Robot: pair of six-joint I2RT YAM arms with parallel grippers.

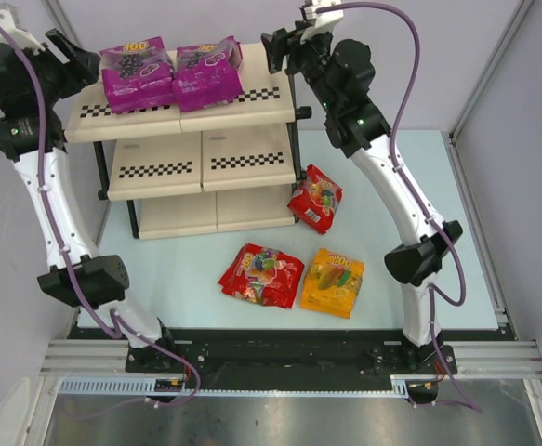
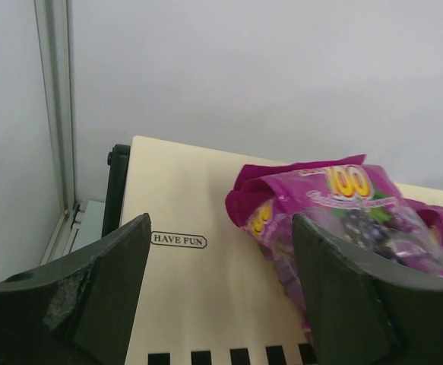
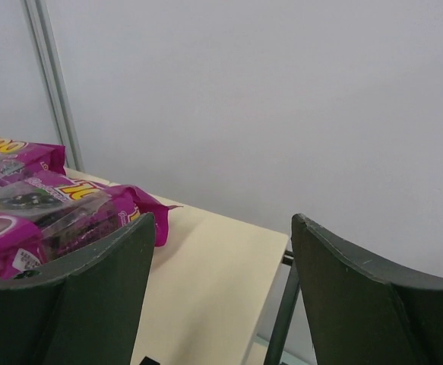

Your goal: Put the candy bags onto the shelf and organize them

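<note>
Candy bags occupy two zones. The left purple bag (image 1: 137, 76) and the right purple bag (image 1: 207, 72) lie side by side, touching, on the top board of the shelf (image 1: 252, 149), labels up. The board slants toward its checkered front strip, so the pair faces the near edge. We judge this to be the intended display, grouped by colour.

Three bags lie on the worktop (image 1: 178, 297). One red bag (image 1: 315, 198) is just beside the shelf's lower right corner. A second red bag (image 1: 261, 275) and the orange-yellow bag (image 1: 333, 282) sit next to each other nearer the arm bases.

The left gripper (image 2: 219, 228) hovers at the left end of the top board with its jaws wide apart, holding nothing. The left purple bag sits just beside one finger, and we cannot tell whether they touch. The right gripper (image 3: 221, 228) hovers at the right end, jaws equally wide and empty, with the right purple bag beside one finger.

We judge that both arms flank the placed pair to press or straighten it. The red bags are the likely next pick, and their glossy film may slide on a slanted board.
</note>
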